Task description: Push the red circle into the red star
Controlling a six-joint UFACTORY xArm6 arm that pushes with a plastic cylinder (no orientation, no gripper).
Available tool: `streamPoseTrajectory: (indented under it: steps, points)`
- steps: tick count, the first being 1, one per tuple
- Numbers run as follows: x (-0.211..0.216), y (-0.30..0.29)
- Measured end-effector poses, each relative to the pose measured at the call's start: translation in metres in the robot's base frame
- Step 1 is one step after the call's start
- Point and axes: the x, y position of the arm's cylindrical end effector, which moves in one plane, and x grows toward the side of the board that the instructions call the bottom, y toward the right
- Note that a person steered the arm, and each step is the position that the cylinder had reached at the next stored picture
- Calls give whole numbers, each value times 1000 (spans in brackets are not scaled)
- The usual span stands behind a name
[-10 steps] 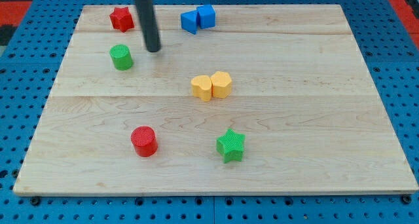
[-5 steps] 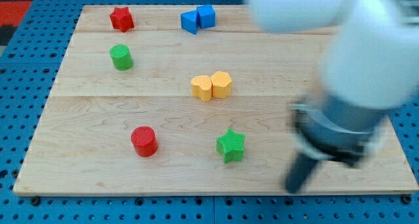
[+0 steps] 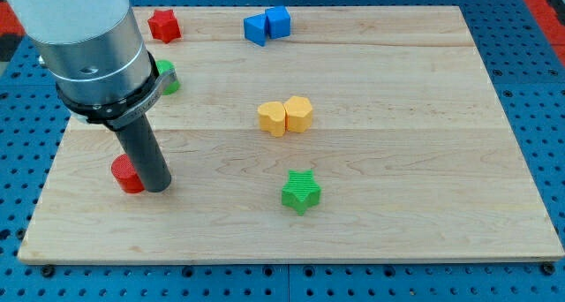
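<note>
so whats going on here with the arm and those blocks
The arm's rod has my tip down on the wooden board, right beside the red circle, on that block's right in the view. The red star sits far off at the view's top, so the circle is not yet near it. A green cylinder, partly hidden by the arm, lies between them. The green star, two yellow blocks and two blue blocks sit apart.

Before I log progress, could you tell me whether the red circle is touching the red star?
No: red circle sits by my tip, far from the red star.
</note>
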Motion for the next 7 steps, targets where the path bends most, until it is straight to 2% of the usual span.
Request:
streamPoseTrajectory:
  steps: [1, 2, 3, 4, 5, 6, 7]
  points:
    - [29, 0]
    - [21, -24]
    - [-41, -32]
    - [-94, -68]
    - [-51, -30]
    - [-67, -87]
    - [-115, -108]
